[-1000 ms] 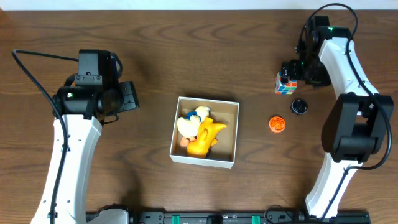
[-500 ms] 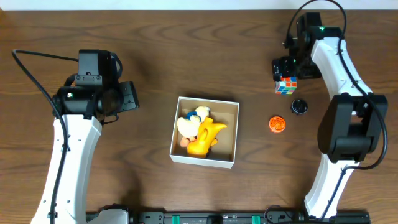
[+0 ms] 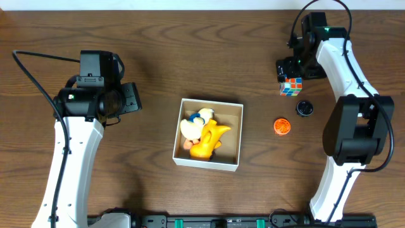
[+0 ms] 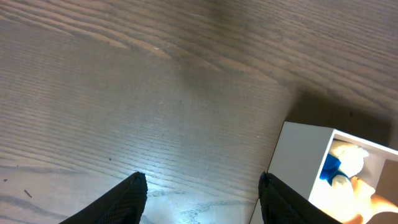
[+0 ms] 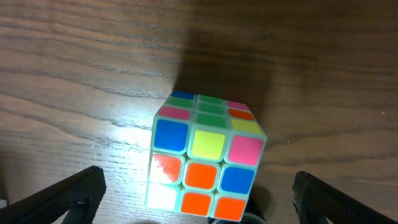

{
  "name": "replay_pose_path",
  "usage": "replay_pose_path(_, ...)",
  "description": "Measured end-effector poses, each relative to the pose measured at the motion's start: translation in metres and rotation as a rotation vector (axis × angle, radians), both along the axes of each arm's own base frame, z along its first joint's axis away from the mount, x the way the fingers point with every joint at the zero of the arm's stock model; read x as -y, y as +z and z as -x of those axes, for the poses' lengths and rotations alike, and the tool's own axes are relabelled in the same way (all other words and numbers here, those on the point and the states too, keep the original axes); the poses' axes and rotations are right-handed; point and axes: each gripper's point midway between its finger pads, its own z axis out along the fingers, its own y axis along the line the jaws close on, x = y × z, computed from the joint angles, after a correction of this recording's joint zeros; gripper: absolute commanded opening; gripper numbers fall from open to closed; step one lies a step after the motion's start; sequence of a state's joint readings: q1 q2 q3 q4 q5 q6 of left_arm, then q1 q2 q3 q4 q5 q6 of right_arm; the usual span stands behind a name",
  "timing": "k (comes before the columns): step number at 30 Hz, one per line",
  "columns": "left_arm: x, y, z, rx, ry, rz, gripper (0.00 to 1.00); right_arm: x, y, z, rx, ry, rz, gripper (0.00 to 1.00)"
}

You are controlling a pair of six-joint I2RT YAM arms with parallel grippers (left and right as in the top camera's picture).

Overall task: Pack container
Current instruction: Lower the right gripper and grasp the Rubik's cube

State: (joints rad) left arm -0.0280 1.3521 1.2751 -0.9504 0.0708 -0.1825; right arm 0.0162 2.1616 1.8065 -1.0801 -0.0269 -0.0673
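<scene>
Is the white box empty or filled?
Partly filled: the white-walled square container holds yellow, cream and blue toys; brown floor shows at right.

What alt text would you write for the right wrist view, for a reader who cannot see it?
A Rubik's cube sits on a dark wooden table, filling the centre. The jaws of the right gripper stand wide open at the lower corners, either side of the cube, not touching it.
</scene>
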Motion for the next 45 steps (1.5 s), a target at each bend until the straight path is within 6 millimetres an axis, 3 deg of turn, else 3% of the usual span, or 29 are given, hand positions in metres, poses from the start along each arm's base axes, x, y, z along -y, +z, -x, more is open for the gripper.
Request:
replay_pose_path(8, 0.000, 0.000, 0.000, 0.000, 0.000, 0.000, 0.60, 0.000, -0.031, 0.004, -0.070, 0.003, 0.001, 0.99)
replay_pose_path(14, 0.000, 0.000, 0.000, 0.000, 0.000, 0.000, 0.60, 0.000, -0.040, 0.006, -0.089, 0.003, 0.002, 0.98)
replay_pose_path(22, 0.000, 0.000, 0.000, 0.000, 0.000, 0.000, 0.60, 0.000, -0.044, 0.004, -0.090, -0.010, 0.001, 0.71)
replay_pose_path(26, 0.000, 0.000, 0.000, 0.000, 0.000, 0.000, 0.60, 0.000, -0.044, 0.006, -0.097, -0.029, -0.001, 0.67)
replay_pose_path(32, 0.000, 0.000, 0.000, 0.000, 0.000, 0.000, 0.60, 0.000, -0.044, 0.010, -0.113, -0.035, -0.001, 0.52)
replay_pose_path(41, 0.000, 0.000, 0.000, -0.002, 0.000, 0.000, 0.60, 0.000, -0.044, 0.011, -0.117, -0.053, -0.002, 0.16)
replay_pose_path(45, 0.000, -0.001, 0.001, -0.006, 0.000, 0.000, 0.60, 0.000, -0.043, 0.014, -0.127, -0.068, -0.001, 0.14)
